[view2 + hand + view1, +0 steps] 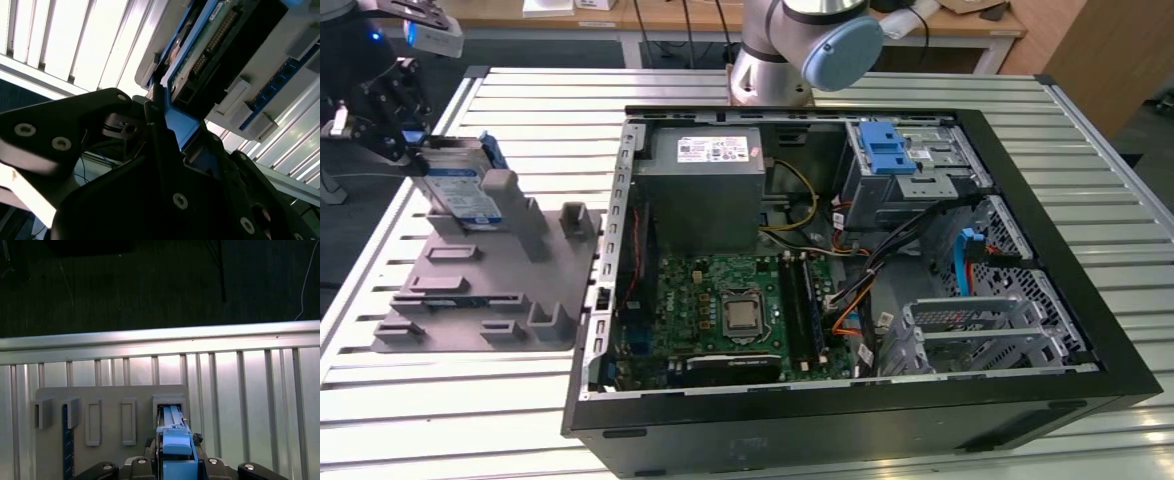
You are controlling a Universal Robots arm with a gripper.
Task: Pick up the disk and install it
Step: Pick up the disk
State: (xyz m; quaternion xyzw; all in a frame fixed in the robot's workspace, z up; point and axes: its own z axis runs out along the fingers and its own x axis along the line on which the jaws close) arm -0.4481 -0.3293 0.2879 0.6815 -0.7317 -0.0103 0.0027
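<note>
In the exterior view the top edge cuts off the arm [781, 45] above its base, and the tool [407, 140] sits in shadow at the exterior view's left, its outline hard to make out. Posts of the grey fixture [480, 290] hide the lower part of the disk [460, 190]. In the second wrist view the tool's black body covers the disk's near end and the picture's edge crops the far end. In the first wrist view the picture's edge cuts the disk off.

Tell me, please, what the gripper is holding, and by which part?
The gripper holds the disk by the blue rail on its edge, upright in the grey fixture.
</note>
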